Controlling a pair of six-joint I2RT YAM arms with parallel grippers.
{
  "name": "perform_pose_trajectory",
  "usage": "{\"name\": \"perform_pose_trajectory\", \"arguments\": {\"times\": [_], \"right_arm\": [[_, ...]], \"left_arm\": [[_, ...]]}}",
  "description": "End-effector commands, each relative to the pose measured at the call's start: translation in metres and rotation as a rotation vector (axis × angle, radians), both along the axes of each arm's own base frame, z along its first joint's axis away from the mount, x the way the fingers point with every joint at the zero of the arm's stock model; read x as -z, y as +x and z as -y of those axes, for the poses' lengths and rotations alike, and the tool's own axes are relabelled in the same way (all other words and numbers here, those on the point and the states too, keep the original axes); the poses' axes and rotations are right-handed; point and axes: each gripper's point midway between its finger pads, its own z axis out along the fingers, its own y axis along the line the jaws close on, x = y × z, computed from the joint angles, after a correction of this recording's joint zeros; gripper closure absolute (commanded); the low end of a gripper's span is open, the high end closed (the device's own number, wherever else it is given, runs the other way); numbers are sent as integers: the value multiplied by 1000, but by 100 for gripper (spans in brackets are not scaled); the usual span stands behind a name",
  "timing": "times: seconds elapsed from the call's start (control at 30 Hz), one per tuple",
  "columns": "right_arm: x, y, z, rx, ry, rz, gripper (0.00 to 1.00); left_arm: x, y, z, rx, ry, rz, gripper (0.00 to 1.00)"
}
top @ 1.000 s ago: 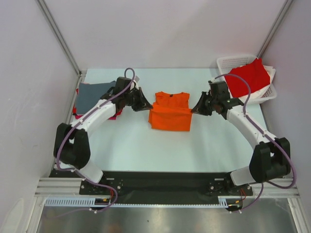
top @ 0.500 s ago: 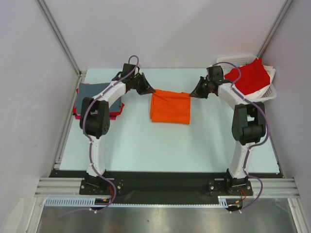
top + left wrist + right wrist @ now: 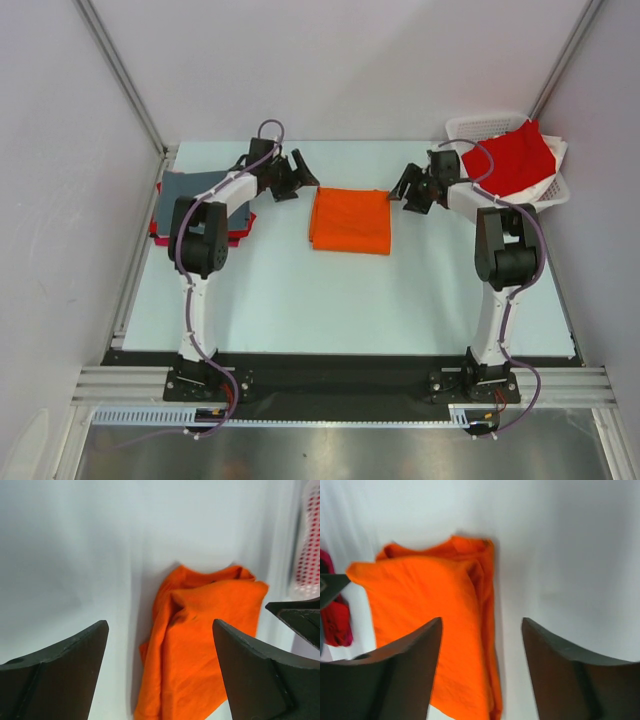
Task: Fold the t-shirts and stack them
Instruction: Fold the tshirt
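Note:
The orange t-shirt (image 3: 350,221) lies folded into a flat rectangle at the middle of the table, free of both grippers. My left gripper (image 3: 298,178) hangs open just past its far left corner, and the shirt (image 3: 205,645) shows between and beyond the spread fingers (image 3: 159,625). At the far right corner my right gripper (image 3: 405,190) is open too, empty, with the shirt (image 3: 435,615) below its left finger (image 3: 481,620). A grey t-shirt (image 3: 190,188) tops a red and magenta pile (image 3: 160,228) at the left. A red t-shirt (image 3: 512,160) drapes over the basket.
The white lattice basket (image 3: 470,128) stands in the far right corner, close behind my right arm. The folded pile sits against the table's left edge, beside my left arm. Grey walls close in the table on three sides.
Both grippers have gone from shut on the orange shirt's edge to open and let it go. The carried half now lies flat over the rest, and both grippers have moved toward the far wall.

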Motion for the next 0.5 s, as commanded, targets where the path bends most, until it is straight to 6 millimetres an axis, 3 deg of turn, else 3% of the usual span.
{"name": "perform_pose_trajectory", "arguments": {"times": [0.0, 0.1, 0.2, 0.33, 0.47], "right_arm": [[-16, 0, -6, -40, 19, 110, 34], [1, -1, -10, -62, 32, 77, 40], [14, 0, -16, -76, 41, 63, 34], [28, 8, -18, -68, 38, 43, 39], [34, 15, -16, -58, 29, 35, 44]], "left_arm": [[-30, -4, 1, 28, 77, 136, 10], [-19, -12, 10, 46, 105, 124, 12], [-8, -17, 17, 60, 115, 108, 13], [14, -9, 23, 62, 117, 72, 19], [22, -2, 22, 40, 128, 55, 22]]}}
